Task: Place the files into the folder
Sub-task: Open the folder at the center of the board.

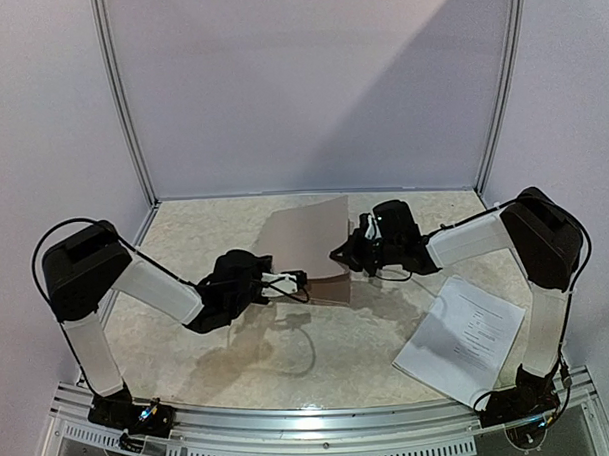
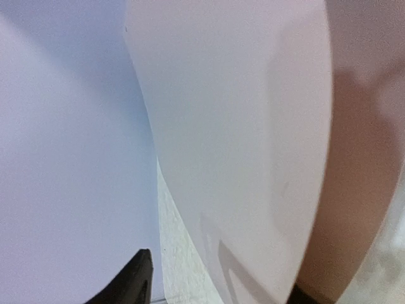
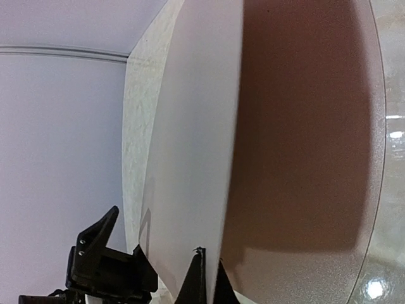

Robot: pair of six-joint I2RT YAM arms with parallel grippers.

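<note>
Right gripper (image 1: 338, 255) pinches the folder's raised cover — files (image 1: 460, 338) lie apart.

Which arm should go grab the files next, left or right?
Right, probably: the files lie by its base, far from the left gripper. But the right gripper pinches the folder, so it would have to let go first.

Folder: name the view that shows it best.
Top external: most of the folder shows, its cover raised between the left claw and right claw. Both wrist views catch only close, cropped stretches of its curved cover.
</note>
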